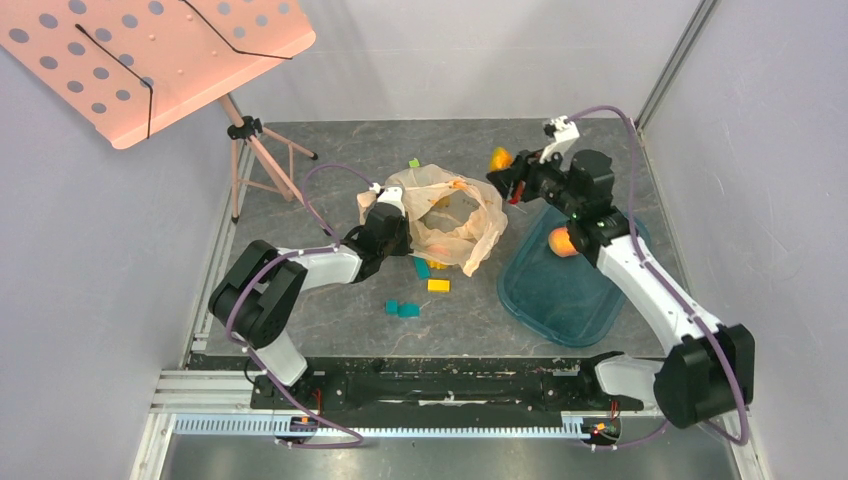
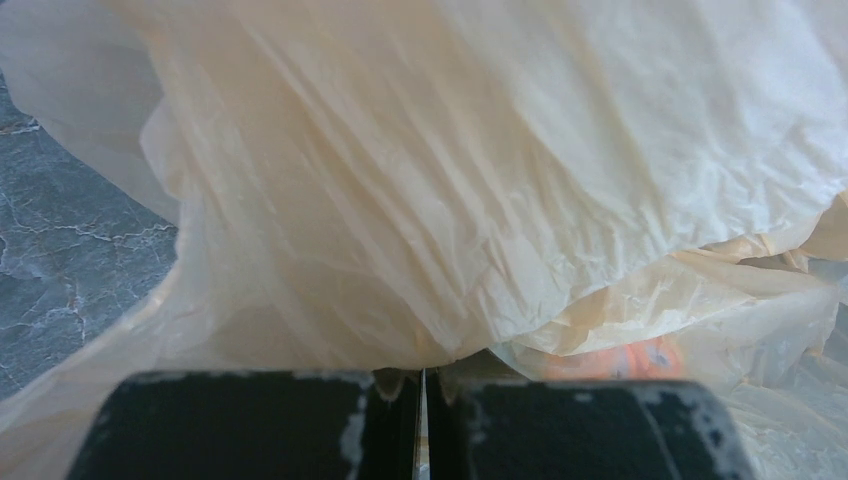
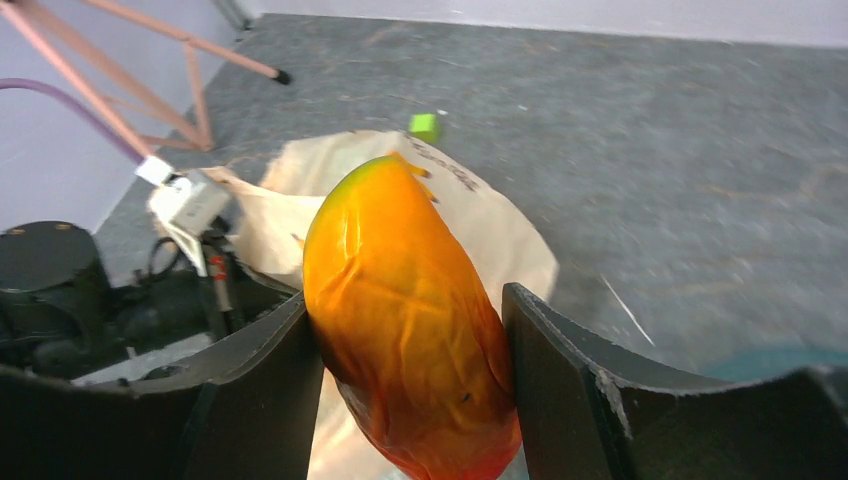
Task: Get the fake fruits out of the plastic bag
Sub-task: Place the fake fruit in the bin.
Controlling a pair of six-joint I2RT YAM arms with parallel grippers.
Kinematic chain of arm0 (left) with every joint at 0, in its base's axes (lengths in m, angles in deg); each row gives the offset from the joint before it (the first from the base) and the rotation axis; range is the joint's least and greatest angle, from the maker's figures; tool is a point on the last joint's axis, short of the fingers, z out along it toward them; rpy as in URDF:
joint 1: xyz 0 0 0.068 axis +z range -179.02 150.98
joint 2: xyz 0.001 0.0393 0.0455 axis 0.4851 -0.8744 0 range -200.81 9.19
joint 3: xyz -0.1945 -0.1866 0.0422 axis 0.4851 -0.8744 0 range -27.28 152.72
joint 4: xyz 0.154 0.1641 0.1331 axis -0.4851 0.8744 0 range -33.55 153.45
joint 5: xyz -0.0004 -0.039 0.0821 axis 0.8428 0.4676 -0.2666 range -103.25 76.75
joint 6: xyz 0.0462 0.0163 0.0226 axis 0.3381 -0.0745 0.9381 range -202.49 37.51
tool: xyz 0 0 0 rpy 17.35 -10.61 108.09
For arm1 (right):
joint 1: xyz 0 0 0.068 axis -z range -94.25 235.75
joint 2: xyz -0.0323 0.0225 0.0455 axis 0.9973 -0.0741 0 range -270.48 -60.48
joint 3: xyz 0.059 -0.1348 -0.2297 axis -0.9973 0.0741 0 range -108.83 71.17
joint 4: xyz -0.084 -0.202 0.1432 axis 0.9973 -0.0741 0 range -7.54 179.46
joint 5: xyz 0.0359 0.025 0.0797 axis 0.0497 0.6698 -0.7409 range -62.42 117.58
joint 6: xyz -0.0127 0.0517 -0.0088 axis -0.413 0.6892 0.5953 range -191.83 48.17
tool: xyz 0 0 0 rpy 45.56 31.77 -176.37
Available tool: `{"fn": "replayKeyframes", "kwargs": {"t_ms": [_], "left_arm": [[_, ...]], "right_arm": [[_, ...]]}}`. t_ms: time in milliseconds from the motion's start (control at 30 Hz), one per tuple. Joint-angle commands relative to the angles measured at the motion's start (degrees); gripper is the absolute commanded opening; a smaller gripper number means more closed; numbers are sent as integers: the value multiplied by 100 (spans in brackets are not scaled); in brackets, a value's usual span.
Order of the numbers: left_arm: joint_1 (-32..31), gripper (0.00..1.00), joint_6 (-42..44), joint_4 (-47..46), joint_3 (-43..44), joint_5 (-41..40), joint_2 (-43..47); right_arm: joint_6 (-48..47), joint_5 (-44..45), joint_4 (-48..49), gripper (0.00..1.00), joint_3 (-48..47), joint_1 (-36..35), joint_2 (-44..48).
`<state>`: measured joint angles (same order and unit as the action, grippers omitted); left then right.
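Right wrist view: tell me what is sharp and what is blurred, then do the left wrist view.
Right wrist view: the orange fruit is crisp, the table behind smeared. Left wrist view: the plastic bag shows sharp creases, evenly lit.

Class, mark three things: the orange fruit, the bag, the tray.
Orange fruit [image 3: 410, 320]: right wrist view, its middle.
Bag [image 2: 450, 150]: left wrist view, crinkled side.
Tray [image 1: 560, 298]: top view, bare floor.

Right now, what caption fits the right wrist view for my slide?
Right gripper holds the orange-red fake fruit, with the plastic bag behind it.
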<state>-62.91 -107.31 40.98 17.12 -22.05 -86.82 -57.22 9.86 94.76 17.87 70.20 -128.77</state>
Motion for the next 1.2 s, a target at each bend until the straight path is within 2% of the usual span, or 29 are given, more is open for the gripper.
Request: {"fn": "replayKeyframes", "kwargs": {"t_ms": [0,133,300,533,1167], "left_arm": [[-12,2,-84,-13,191,30,-45],[-13,2,-93,2,209,67,-71],[-19,2,-101,25,227,70,-85],[-16,2,-97,34,228,71,-79],[-17,2,-102,30,236,78,-98]], "right_arm": [[-41,844,-513,36,501,261,714],[-146,1405,-1367,38,746,407,1071],[-245,1858,-1839,40,1146,492,1289],[-389,1784,-1952,43,1457,519,1024],[-543,1917,-2135,45,1745,518,44]]}}
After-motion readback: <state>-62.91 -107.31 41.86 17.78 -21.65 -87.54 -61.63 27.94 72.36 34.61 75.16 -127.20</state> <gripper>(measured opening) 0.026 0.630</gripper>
